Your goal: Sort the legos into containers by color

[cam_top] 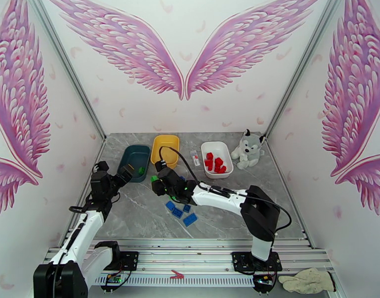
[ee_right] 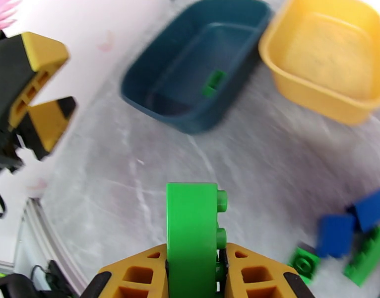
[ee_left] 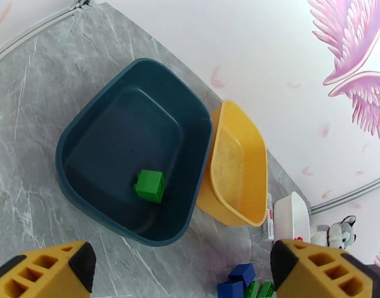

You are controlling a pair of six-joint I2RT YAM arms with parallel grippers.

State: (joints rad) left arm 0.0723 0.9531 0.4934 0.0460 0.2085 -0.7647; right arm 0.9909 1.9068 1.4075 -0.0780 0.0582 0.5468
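Green lego, teal tray

3 trays, 2 tools, 1 husky; legos qty unclear

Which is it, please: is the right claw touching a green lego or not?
Touching: the right wrist view shows the right claw shut on a green lego, pressing both its sides.

The teal tray and yellow tray are smooth, faintly glossy plastic, the green brick shiny moulded plastic, the table matt marble-patterned grey, the husky soft plush.
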